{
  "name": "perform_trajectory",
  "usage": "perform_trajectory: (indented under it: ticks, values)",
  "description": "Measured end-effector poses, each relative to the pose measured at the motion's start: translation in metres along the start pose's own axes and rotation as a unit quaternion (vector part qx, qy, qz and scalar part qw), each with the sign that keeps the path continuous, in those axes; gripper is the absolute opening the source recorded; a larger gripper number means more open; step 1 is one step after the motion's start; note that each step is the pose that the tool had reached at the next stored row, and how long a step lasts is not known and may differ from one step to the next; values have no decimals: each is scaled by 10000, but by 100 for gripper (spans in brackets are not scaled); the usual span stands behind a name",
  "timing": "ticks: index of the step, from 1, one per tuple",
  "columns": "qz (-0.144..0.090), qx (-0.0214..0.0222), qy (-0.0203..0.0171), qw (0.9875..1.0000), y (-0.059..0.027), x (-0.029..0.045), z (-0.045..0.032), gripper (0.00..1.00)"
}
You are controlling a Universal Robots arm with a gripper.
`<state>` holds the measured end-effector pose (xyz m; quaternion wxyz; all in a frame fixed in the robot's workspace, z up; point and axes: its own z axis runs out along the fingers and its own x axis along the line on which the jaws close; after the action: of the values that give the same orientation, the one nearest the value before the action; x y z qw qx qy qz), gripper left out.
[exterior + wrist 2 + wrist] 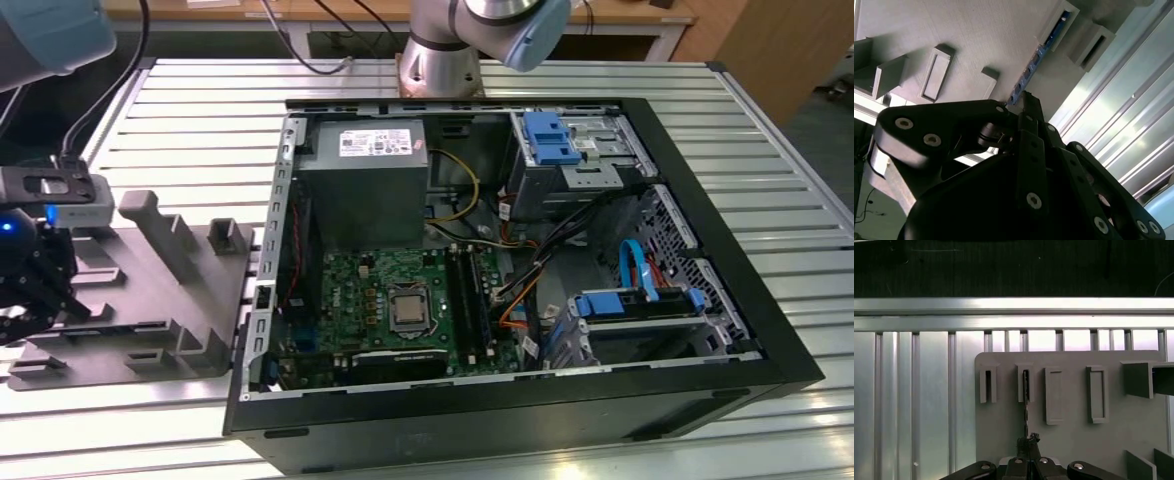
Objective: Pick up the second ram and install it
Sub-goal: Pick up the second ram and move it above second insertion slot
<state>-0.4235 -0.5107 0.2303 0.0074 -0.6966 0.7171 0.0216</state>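
The second ram (1035, 61) is a thin bluish stick seen edge-on, standing in a slot of the grey holder plate (969, 35). In the first wrist view the second ram (1025, 405) runs as a dark line from the slot to my fingertips. My gripper (1021, 97) has its black fingers pinched together on the stick's near end, and the gripper (1028, 441) looks the same in the first wrist view. In the exterior view the gripper (24, 300) hangs over the holder plate (147, 290), at that view's far left.
The open computer case (747, 300) lies on the slatted metal table (200, 120), to the exterior view's right of the holder. Inside are the green motherboard (380, 300), black slot rails (467, 290), a grey power-supply box (360, 180) and blue drive brackets (550, 135). Upright blocks (140, 215) stand on the holder.
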Motion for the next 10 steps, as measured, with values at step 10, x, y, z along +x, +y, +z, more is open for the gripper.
perform_trajectory:
  ticks: [10]
  values:
    - [0,-1,1,10000,-2,6,72,10]
